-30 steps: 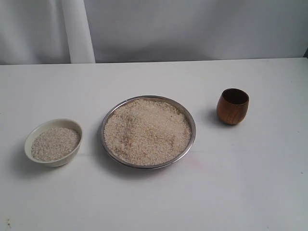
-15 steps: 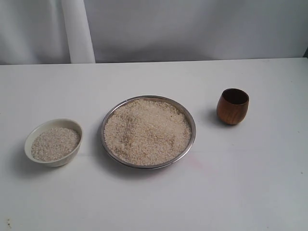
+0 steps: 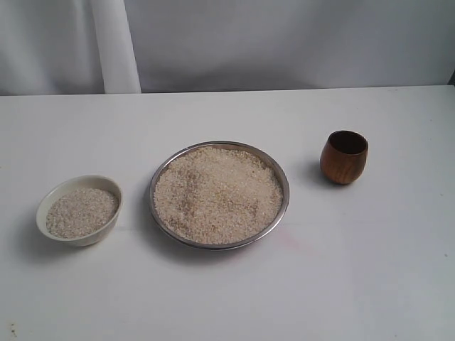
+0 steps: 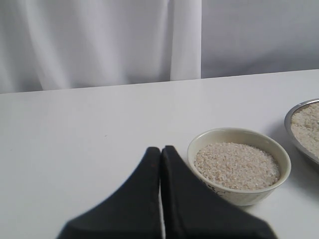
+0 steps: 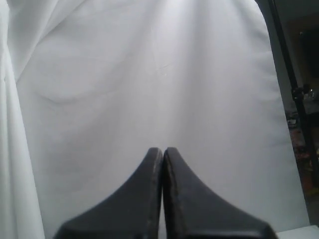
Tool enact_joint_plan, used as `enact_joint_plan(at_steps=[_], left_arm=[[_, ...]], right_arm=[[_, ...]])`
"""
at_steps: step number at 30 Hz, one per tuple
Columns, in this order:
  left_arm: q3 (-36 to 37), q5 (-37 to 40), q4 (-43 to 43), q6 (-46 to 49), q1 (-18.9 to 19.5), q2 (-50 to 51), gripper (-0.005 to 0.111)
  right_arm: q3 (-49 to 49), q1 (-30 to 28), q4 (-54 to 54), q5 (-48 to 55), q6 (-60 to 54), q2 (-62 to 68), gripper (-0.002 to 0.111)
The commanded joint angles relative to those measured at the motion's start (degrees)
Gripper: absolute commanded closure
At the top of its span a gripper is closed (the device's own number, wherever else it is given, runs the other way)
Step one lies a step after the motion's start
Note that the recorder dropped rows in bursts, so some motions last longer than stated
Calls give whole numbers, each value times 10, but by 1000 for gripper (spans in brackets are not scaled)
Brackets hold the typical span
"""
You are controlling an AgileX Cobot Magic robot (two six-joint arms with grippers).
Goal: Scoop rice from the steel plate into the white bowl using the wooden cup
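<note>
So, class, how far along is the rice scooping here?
Done: the white bowl already holds some rice. In hand: nothing; left gripper and right gripper have jaws shut, empty. Left: the wooden cup stands untouched beside the full steel plate, so scooping remains.

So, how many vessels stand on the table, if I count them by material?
Metal: 1, the steel plate
Ceramic: 1, the white bowl
Wood: 1, the wooden cup
Total: 3
</note>
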Motion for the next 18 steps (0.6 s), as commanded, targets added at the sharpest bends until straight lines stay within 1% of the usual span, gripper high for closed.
enact_joint_plan(at_steps=[1,6,14,18], left_arm=[[1,-6,-5,-3,-2,0,107],[1,-6,-5,-3,-2,0,107],[1,-6,-5,-3,-2,0,107],[1,-6,-5,-3,-2,0,107]], right_arm=[[-64,0,-8,49,15,65,108],[-155,0,-8,106,15,178,108],[-265,0,-39,123,11,330,108],[-318,1,-118,129,10,393,108]])
